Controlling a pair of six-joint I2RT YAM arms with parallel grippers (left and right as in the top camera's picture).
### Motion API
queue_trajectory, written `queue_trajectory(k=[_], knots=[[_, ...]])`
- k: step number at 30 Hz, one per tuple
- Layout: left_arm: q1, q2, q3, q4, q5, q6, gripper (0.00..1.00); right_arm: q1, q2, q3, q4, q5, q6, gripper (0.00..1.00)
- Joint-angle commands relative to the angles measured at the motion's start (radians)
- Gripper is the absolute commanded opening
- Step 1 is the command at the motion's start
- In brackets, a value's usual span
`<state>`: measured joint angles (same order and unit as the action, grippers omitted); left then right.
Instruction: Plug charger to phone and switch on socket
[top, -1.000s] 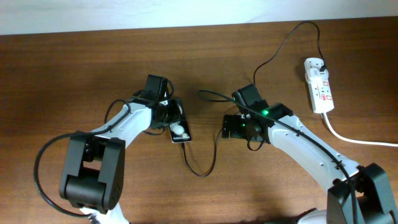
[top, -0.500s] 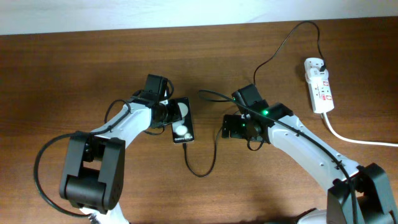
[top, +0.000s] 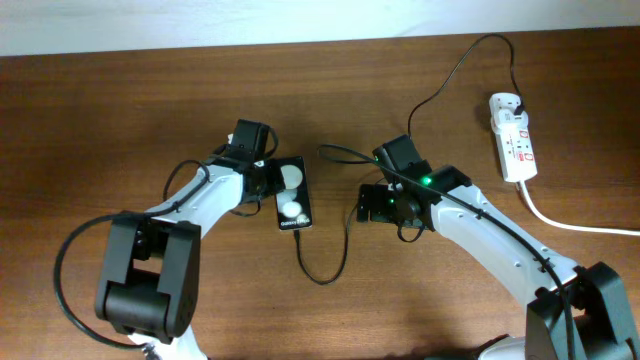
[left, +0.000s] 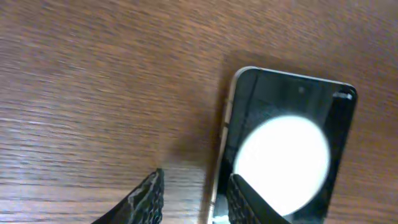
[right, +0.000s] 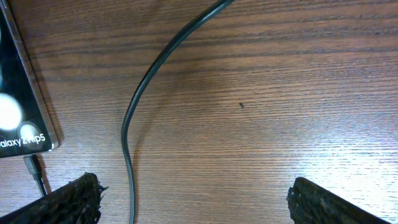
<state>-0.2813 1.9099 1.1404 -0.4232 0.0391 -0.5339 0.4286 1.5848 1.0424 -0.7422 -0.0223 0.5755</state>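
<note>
**Checking progress: charger at phone, socket switch left to do**

Overhead: the charger (top: 322, 281) runs from the socket (top: 512, 150) to the labelled end of the phone (top: 291, 195), which lies flat on the surface (top: 120, 100). Cannot tell if the tip is seated. Both arms are well apart from the socket, so I judge the switch not yet pressed.

Left wrist: left gripper (left: 194, 199) is parted, one finger over the phone's edge and one over wood. It grasps nothing.

Right wrist: right gripper (right: 205, 202) is spread wide and empty. The charger (right: 125, 137) passes between its fingers, apparently untouched.

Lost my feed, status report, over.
Left claw open beside phone. Right claw open over charger cable. Plug tip at phone's end, seating unclear. Nothing blocking.
</note>
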Motion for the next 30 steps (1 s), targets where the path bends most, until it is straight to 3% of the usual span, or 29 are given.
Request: queue_trajectory(k=[1, 3, 5, 6, 7, 8, 30], knots=[[0.045, 0.004, -0.008, -0.013, -0.042, 0.007, 0.38, -0.004, -0.013, 0.006, -0.003, 0.020, -0.003, 0.99], [0.075, 0.004, -0.008, -0.023, -0.035, 0.004, 0.40, -0.004, -0.013, 0.006, -0.003, 0.020, -0.002, 0.99], [0.097, 0.004, -0.008, -0.032, -0.035, 0.005, 0.55, -0.004, -0.013, 0.006, -0.003, 0.020, -0.002, 0.99], [0.105, 0.004, -0.008, -0.037, -0.035, 0.005, 0.70, -0.004, -0.013, 0.006, -0.003, 0.020, -0.002, 0.99], [0.108, 0.004, -0.008, -0.042, -0.035, 0.005, 0.93, -0.004, -0.013, 0.006, -0.003, 0.020, -0.002, 0.99], [0.108, 0.004, -0.008, -0.042, -0.035, 0.005, 0.99, -0.004, -0.013, 0.006, -0.003, 0.020, -0.003, 0.99], [0.107, 0.004, -0.008, -0.042, -0.036, 0.005, 0.99, -0.004, -0.013, 0.006, -0.003, 0.020, -0.002, 0.99]])
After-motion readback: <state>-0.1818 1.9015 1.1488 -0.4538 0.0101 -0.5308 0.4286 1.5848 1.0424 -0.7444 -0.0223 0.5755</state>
